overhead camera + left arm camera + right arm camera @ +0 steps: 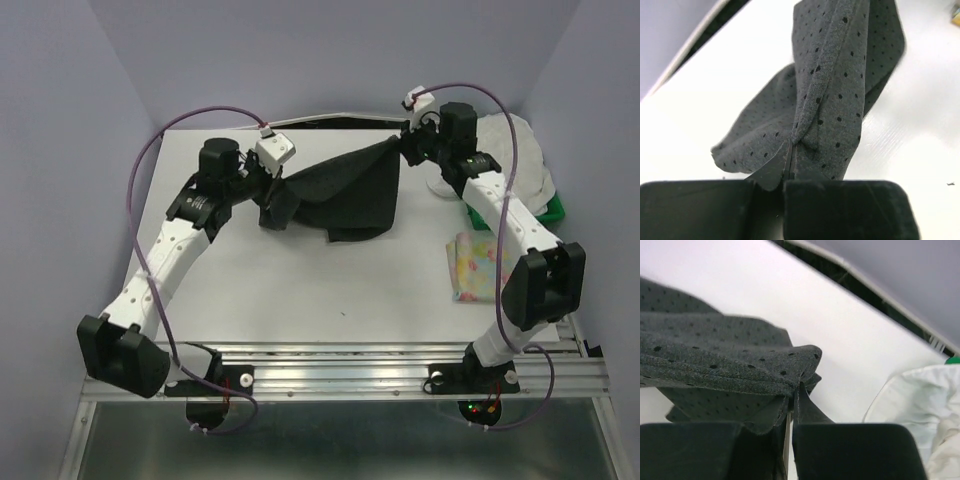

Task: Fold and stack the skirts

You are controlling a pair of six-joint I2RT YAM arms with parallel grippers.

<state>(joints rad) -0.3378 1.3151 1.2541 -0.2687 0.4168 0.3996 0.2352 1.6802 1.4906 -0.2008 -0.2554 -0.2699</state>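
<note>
Charcoal skirt point(345, 195) hangs near the far edge: your left gripper point(274, 190) pinches one end, your right gripper point(408, 148) the other. White skirt point(520, 150) lies at the far-right corner, floral skirt point(475, 262) at the right edge.

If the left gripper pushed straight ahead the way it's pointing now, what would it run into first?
The dark skirt. The left gripper is already shut on it, and the cloth drapes right in front of it. Beyond that it would probably meet the white table, though depth is unclear.
</note>
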